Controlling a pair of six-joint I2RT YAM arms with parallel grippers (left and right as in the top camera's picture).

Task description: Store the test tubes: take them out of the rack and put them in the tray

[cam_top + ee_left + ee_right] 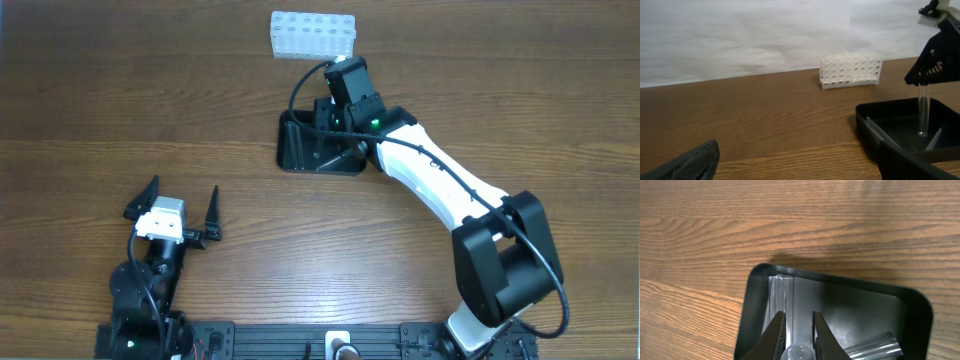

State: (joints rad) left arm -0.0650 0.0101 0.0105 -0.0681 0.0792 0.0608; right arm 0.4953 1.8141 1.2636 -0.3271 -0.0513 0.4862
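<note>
The white test tube rack (312, 35) (850, 72) stands at the far side of the table. In front of it sits the black tray (300, 158) (867, 117) (747, 310). My right gripper (342, 112) (924, 80) (798, 326) hangs over the tray, shut on a clear test tube (923, 107) (797, 353) held upright with its lower end inside the tray. More clear tubes (780, 292) lie flat in the tray, one near a corner (875, 347). My left gripper (183, 197) (797, 150) rests open near the front left, well away from tray and rack.
Bare wooden tabletop (130, 90) surrounds the tray and rack. The right arm (450, 185) stretches diagonally from the front right to the tray. A pale wall (740, 35) rises behind the table's far edge.
</note>
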